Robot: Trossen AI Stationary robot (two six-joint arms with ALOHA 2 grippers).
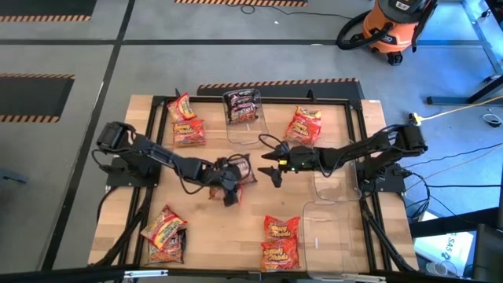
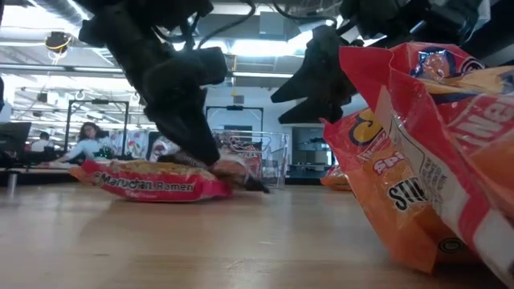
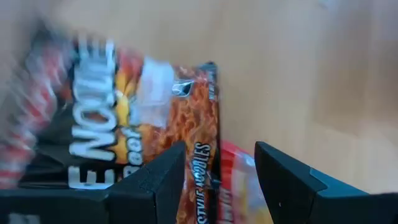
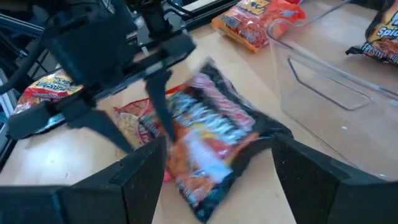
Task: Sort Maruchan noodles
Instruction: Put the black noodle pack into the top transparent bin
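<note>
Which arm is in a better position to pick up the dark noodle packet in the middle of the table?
Probably the left. The left gripper is already at the dark packet, its open fingers around the packet's edge. The right gripper is open beside the packet, not touching it.

Dark packet (image 1: 242,167) mid-table atop red packet (image 2: 152,183); other ramen packets (image 1: 280,241) scattered flat around edges.

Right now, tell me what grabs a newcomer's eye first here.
Mid-table, the left gripper is down on a dark packet with its fingers open, and the right gripper hangs open just beside it. Red-orange packets lie scattered toward the corners, and another dark one sits in a clear bin at the far edge.
</note>
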